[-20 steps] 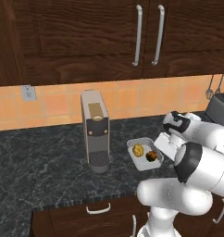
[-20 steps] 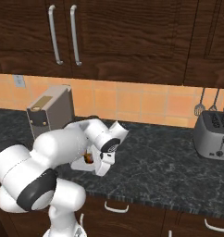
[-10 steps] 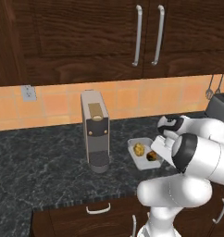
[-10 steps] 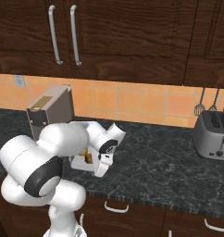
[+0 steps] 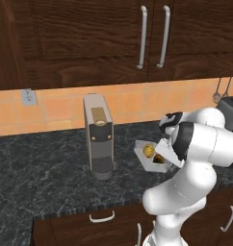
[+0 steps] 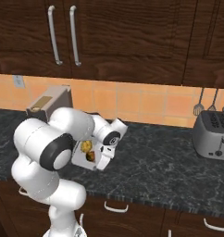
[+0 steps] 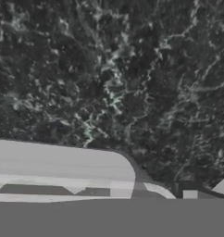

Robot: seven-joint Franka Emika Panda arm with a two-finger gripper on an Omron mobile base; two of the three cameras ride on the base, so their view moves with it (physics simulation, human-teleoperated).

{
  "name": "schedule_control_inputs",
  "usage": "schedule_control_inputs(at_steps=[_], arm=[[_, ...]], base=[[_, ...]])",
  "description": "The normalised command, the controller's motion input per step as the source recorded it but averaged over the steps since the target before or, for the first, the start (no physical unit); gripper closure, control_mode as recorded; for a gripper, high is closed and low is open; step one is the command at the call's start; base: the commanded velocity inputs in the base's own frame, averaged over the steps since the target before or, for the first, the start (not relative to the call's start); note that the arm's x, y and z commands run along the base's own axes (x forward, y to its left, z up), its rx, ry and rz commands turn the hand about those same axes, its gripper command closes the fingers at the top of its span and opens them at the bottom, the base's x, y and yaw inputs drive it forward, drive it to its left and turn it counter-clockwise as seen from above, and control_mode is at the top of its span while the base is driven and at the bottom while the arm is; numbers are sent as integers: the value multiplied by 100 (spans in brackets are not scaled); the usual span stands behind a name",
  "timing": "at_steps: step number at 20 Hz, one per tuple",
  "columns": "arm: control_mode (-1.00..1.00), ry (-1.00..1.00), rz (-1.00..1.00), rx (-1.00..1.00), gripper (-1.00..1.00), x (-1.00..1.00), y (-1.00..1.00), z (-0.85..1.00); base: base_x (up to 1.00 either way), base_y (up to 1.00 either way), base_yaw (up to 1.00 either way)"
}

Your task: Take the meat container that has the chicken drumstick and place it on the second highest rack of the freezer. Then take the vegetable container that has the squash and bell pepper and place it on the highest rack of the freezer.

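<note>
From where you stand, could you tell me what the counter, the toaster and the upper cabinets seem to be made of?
Counter: dark polished stone, probably granite, judging by its pale mottled veining. Toaster: likely brushed metal, with a grey sheen. Upper cabinets: dark wood with visible grain and silvery bar handles.

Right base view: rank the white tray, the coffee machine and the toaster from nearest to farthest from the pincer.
1. White tray, right at the pincer, on its left in this view.
2. Coffee machine, farther left, back by the wall.
3. Toaster, far right on the counter.
</note>
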Motion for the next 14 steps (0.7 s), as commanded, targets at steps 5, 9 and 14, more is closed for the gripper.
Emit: schedule_control_inputs(at_steps=[5,9,14], arm=[[-100,6,0,0,100,49,28,-41],[-100,-9,-1,0,100,6,12,-4],[-100,-26,-3,0,100,-17,1,2]], base=[[0,0,0],[0,0,0],[0,0,0]])
